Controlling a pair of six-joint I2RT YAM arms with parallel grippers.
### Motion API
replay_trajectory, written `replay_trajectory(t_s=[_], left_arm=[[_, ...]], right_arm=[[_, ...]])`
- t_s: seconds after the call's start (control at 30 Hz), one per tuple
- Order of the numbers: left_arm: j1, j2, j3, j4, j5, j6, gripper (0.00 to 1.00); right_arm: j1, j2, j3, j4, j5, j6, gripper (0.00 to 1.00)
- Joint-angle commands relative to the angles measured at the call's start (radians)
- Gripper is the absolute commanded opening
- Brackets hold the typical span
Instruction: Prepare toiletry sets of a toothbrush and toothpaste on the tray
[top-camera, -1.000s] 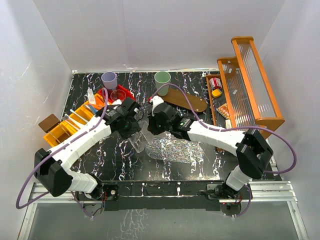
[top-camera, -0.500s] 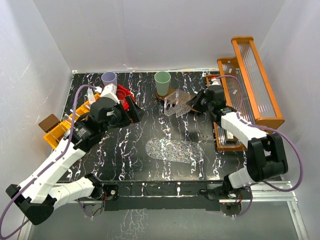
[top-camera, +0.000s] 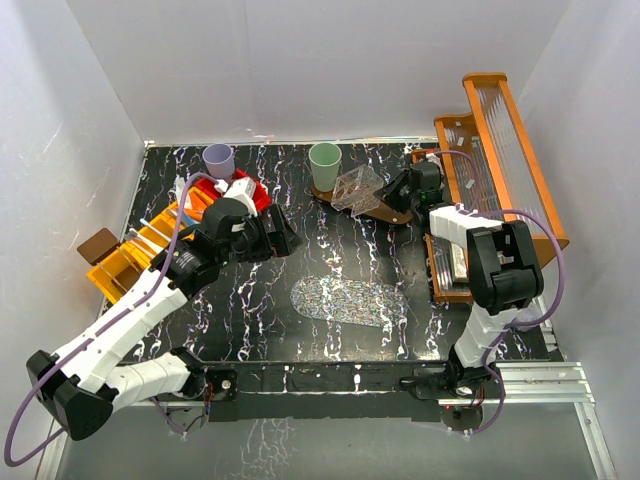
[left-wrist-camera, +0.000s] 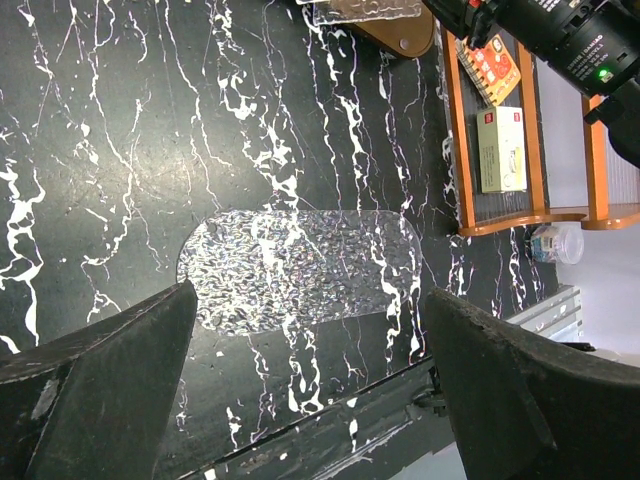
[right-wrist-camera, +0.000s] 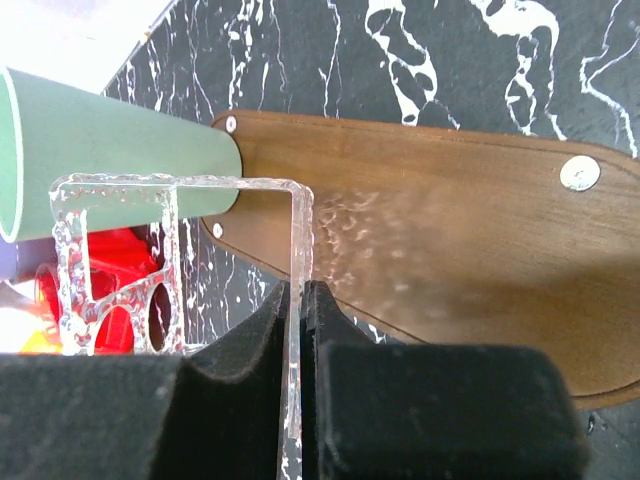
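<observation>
The right gripper (right-wrist-camera: 297, 300) is clenched on one thin wall of the clear acrylic stand (right-wrist-camera: 296, 225), over the wooden tray (right-wrist-camera: 450, 230) by the worktop's far edge, beside the green cup (right-wrist-camera: 110, 130). The stand looks light, stiff, slick and likely brittle, so the flat wall seems the best place to grip it. The left gripper (left-wrist-camera: 310, 360) gapes empty.

You have a black marbled bench (top-camera: 330, 255). At its far right stands an orange wooden rack (top-camera: 510, 150) holding a white box (left-wrist-camera: 503, 150). At the left sit a yellow organiser (top-camera: 120, 262) and a brown block (top-camera: 98, 244).

Green cup (right-wrist-camera: 120, 140) (its rim end) runs off-frame left.
</observation>
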Motion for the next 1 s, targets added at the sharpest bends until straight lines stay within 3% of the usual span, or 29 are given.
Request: replay_trajectory(t_s=[0.0,0.2,0.63,0.97], left_arm=[[0.005,-0.028,-0.013,0.013,0.011,0.029,0.96],[0.005,-0.023,-0.016,0.021,0.017,0.037,0.96],[0.005,-0.035,-0.035,0.021,0.012,0.036,0.96],[0.007,-0.026,-0.037,0.025,0.0,0.056,0.96]], right_arm=[[-0.014,0.003,0.031,0.146,0.049,0.023,0.0],[-0.038,0.039,0.02,0.17,0.053,0.023,0.04],[-0.066,0.022,-0.022,0.116,0.057,-0.032,0.3],[-0.067,-0.123,0.075,-0.303,0.213,-0.254,0.38]])
